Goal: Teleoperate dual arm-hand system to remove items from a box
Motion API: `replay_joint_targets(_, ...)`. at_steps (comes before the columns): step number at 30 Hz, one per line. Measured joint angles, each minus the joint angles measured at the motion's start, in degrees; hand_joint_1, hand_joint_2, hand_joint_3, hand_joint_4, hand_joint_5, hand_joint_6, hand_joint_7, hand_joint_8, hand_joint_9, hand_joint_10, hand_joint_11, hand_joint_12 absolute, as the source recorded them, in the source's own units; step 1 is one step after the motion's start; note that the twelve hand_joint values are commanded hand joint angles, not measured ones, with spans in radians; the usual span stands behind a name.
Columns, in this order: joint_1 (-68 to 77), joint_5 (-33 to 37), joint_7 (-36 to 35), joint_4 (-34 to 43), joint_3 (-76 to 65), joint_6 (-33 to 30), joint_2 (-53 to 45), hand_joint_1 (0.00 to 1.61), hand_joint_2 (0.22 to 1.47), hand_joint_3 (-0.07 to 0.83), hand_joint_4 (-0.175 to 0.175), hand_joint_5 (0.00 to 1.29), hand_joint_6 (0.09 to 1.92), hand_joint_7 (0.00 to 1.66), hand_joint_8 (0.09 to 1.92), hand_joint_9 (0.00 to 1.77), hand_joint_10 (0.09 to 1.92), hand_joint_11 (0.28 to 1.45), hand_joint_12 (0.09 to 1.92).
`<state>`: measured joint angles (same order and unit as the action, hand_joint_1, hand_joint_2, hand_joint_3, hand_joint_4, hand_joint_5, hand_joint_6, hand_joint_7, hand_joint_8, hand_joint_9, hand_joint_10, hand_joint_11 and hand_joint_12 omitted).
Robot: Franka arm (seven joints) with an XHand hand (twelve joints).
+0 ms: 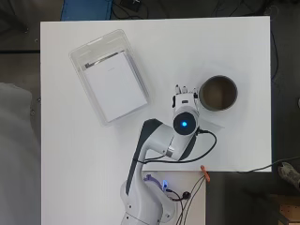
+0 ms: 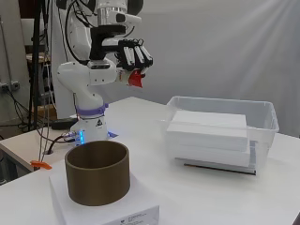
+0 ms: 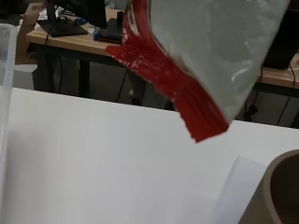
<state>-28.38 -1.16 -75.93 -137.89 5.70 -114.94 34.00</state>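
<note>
Curled round a red-edged packet (image 2: 136, 78), carried high above the table (image 1: 234, 140), between the clear box (image 1: 110, 75) toward the far left corner and the brown ring (image 1: 218, 93) near the right edge. Nearest, at the hand (image 2: 133, 55), packet dangling below the fingers, crimped end down. Just beside, rightward, the ring on a flat white box (image 2: 108, 211). Farther left, well apart, box with white stack (image 1: 115, 84) inside.

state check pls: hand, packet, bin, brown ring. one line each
hand: raised above the table, fingers curled on the packet
red and clear packet: held in the air, hanging below the hand
clear plastic bin: upright on the table, no lid, white flat boxes stacked inside
brown cylinder: upright, open at the top, standing on a flat white box
</note>
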Motion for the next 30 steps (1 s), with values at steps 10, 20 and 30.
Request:
replay_joint_targets(10,1.0,-8.8,7.4,16.2,-9.3,-0.1,-25.3,1.04,1.18,0.001,0.076,0.71,0.83,1.1,1.92,1.45,1.92,1.27,1.91)
replay_joint_targets(20,0.5,-12.3,6.8,17.7,-14.3,-4.8,-39.2,0.85,1.03,0.0,0.088,0.43,0.81,0.61,1.12,0.75,1.12,0.7,1.28)
replay_joint_targets(30,2.8,-22.3,12.6,15.2,-10.7,-4.1,-31.5,0.03,0.91,0.01,0.017,0.19,0.09,0.13,0.09,0.23,0.09,0.43,0.09)
